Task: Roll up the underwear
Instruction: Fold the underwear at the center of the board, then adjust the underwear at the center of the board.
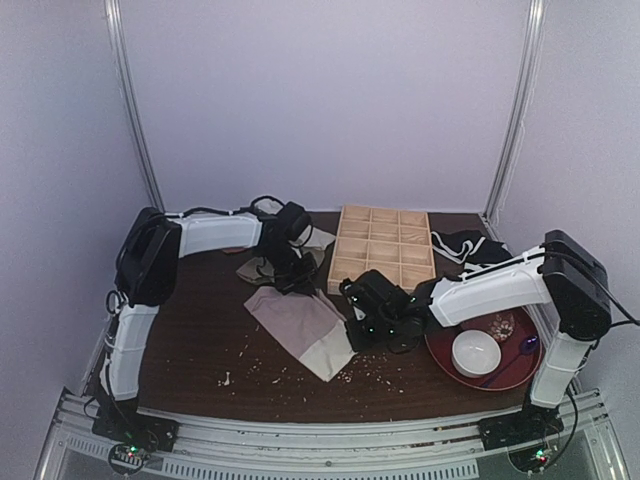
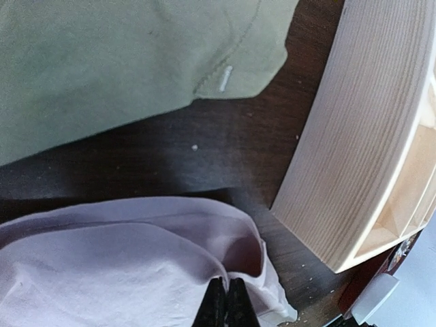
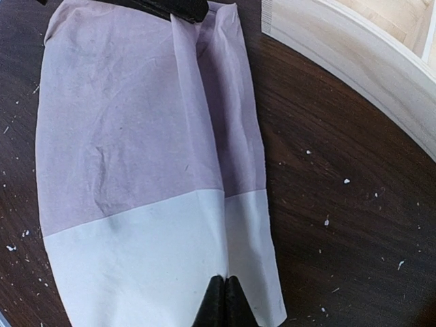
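Top external view: the underwear (image 1: 300, 325) lies on the surface (image 1: 200, 340), its long axis running 10 to 4 o'clock; the right tool (image 3: 225, 300) pinches its white waistband (image 3: 136, 266) at the 4 o'clock end; the left tool (image 2: 219, 306) pinches the mauve 10 o'clock end.

White link shells (image 1: 495, 288) are joined by black joint housings (image 1: 148, 262); black cables (image 1: 618, 312) are routed externally; fingers (image 3: 212, 300) are black.

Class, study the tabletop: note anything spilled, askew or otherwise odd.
Small pale crumbs lie scattered over the dark table around the underwear, mostly near its white waistband, like spilled debris.
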Controlling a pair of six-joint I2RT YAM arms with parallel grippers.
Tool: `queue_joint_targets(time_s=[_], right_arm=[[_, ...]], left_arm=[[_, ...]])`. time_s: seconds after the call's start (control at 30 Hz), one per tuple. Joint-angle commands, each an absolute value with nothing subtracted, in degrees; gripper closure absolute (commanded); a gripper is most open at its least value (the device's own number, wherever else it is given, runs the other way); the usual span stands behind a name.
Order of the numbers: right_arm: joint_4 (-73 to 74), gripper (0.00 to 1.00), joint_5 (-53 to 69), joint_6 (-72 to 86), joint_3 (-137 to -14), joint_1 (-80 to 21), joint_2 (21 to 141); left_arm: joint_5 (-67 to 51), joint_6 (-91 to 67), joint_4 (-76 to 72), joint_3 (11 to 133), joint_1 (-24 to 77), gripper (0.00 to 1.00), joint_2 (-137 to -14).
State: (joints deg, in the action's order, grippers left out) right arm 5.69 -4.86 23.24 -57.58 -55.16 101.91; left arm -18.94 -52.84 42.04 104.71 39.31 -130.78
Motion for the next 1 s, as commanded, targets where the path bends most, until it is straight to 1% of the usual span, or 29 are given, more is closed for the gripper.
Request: queue_joint_targets(time_s=[0.0,0.17,0.2,0.23,0.3,0.4,0.43,0.63,0.83,0.97], right_arm=[[4.8,1.0,-5.1,24.4,-56.6,-54.5,102.6],[4.1,1.0,-5.2,24.7,-56.7,-53.6,103.4],[4.0,1.0,-5.2,24.8,-56.7,-53.5,103.5],[4.1,0.97,-5.3,24.8,-56.9,-53.3,103.4],[4.2,0.86,-5.5,24.9,-57.0,-52.9,102.9],[4.1,0.78,-5.7,25.1,-56.6,-52.1,101.1],[4.1,0.76,-5.4,25.0,-56.4,-51.9,100.6],[3.9,0.68,-0.4,24.9,-55.9,-50.8,99.0],[0.1,0.65,5.7,27.2,-53.3,-48.5,100.4],[-1.7,0.64,7.0,28.1,-52.1,-47.6,100.9]], left_arm=[[-19.3,-51.7,41.8,106.6,38.7,1.0,-132.1],[-19.5,-51.3,41.7,107.1,38.8,1.0,-132.7],[-19.6,-51.2,41.7,107.3,38.7,0.97,-132.7],[-19.7,-51.1,41.8,107.5,38.8,0.9,-132.5],[-19.5,-51.0,42.1,107.7,38.8,0.79,-131.6],[-18.2,-50.6,42.9,108.0,38.8,0.62,-129.7],[-17.9,-50.4,43.1,108.1,38.8,0.58,-129.1],[-17.8,-50.8,43.8,106.8,38.9,0.54,-126.6],[-17.4,-51.8,43.8,103.7,39.3,0.53,-124.7],[-17.1,-52.0,43.8,102.9,39.6,0.53,-124.0]])
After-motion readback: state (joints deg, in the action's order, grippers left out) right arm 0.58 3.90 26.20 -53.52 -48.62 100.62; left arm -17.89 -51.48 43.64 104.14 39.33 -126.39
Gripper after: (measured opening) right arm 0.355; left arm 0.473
